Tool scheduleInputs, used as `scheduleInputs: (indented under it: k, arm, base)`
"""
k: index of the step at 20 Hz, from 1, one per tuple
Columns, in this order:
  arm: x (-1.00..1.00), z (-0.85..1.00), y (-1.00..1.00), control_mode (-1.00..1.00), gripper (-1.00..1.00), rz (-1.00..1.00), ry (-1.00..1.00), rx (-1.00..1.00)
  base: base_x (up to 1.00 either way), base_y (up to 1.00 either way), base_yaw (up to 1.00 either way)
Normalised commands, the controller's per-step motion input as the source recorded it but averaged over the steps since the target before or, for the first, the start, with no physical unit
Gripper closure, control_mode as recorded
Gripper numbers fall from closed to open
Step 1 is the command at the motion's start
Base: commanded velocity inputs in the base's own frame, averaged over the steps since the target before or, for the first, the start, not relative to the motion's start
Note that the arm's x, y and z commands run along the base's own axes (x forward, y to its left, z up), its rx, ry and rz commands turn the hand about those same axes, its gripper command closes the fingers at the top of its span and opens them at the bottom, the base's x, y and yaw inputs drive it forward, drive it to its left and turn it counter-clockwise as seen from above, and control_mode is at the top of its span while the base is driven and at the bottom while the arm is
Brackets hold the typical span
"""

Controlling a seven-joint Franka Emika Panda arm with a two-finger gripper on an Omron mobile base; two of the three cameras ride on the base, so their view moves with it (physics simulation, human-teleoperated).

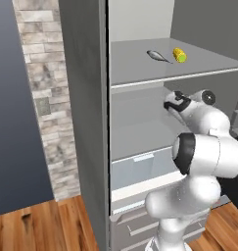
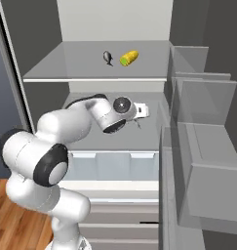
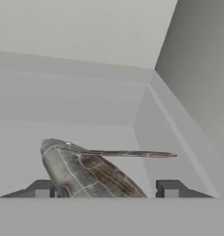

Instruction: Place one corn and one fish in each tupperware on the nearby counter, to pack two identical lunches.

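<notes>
Fish (image 3: 88, 173) lying between gripper (image 3: 104, 189) fingertips, jaws apart, not yet clamped. Could slip sideways or squirt free toward shelf (image 3: 35, 133) back corner if pinched off-centre.

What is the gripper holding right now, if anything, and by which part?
Nothing is firmly held yet. In the hand view a fish lies between the gripper fingertips, about mid-body, but gaps show on both sides, so the jaws stand open around it.
</notes>
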Motion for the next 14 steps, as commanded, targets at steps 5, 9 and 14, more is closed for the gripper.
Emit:
scheduleInputs:
  k: [5, 9, 14]
  arm:
    - [-0.94, 1.0, 0.68, -1.0, 1.0, 0.0, 0.07, -0.02]
    - [-0.99, 1.0, 0.63, -1.0, 1.0, 0.0, 0.1, 0.0]
    - [-1.0, 0.38, 0.35, -1.0, 1.0, 0.01, 0.02, 0.0]
  base:
    - [0.0, 0.0, 0.0]
    - [0.0, 0.0, 0.0]
    - [0.0, 0.0, 0.0]
